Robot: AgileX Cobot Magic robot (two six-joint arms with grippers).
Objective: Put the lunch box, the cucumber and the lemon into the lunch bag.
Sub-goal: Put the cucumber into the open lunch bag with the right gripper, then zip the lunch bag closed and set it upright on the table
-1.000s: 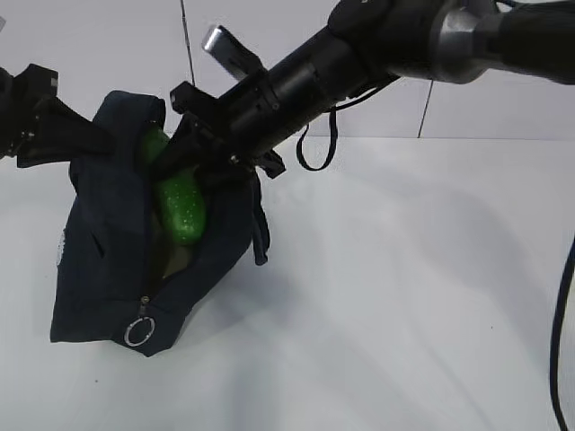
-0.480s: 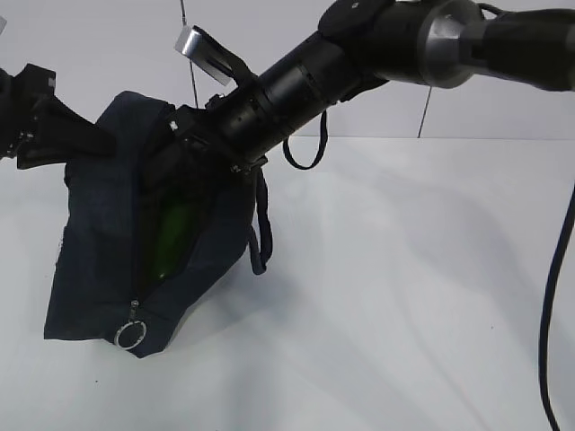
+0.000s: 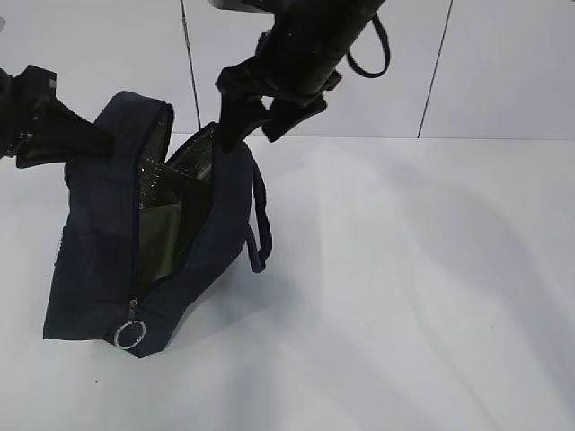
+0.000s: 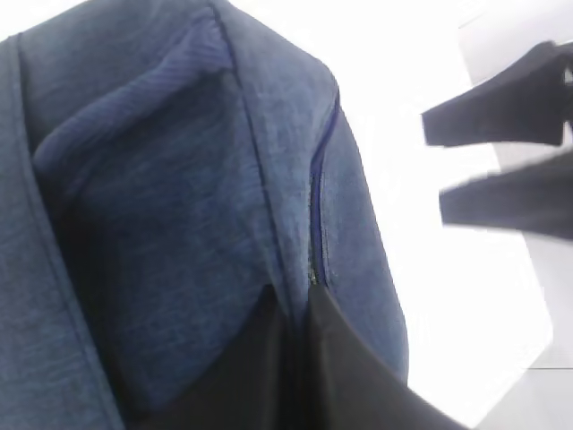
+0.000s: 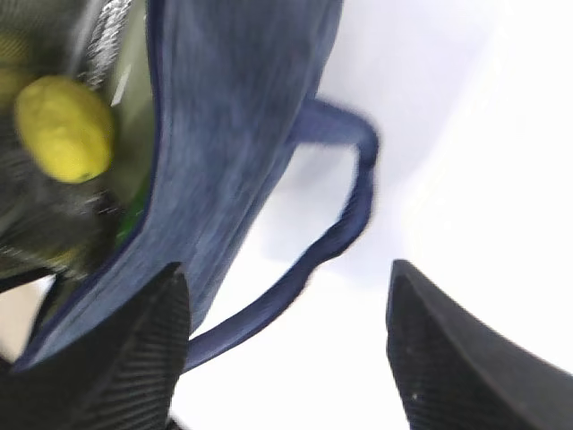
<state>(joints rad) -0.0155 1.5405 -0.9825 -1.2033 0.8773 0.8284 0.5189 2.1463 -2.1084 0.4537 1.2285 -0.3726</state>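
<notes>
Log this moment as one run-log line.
left gripper: shut on bag edge | right gripper: open, empty, at bag's right side | lemon: in bag | cucumber: not clearly visible | bag: unzipped

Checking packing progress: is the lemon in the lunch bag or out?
In. The lemon lies inside the lunch bag's open mouth, behind the navy wall, in the right wrist view.

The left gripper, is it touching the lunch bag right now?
Touching. In the left wrist view the left gripper's dark fingers pinch the lunch bag's blue fabric; the exterior view shows it holding the bag's top edge.
</notes>
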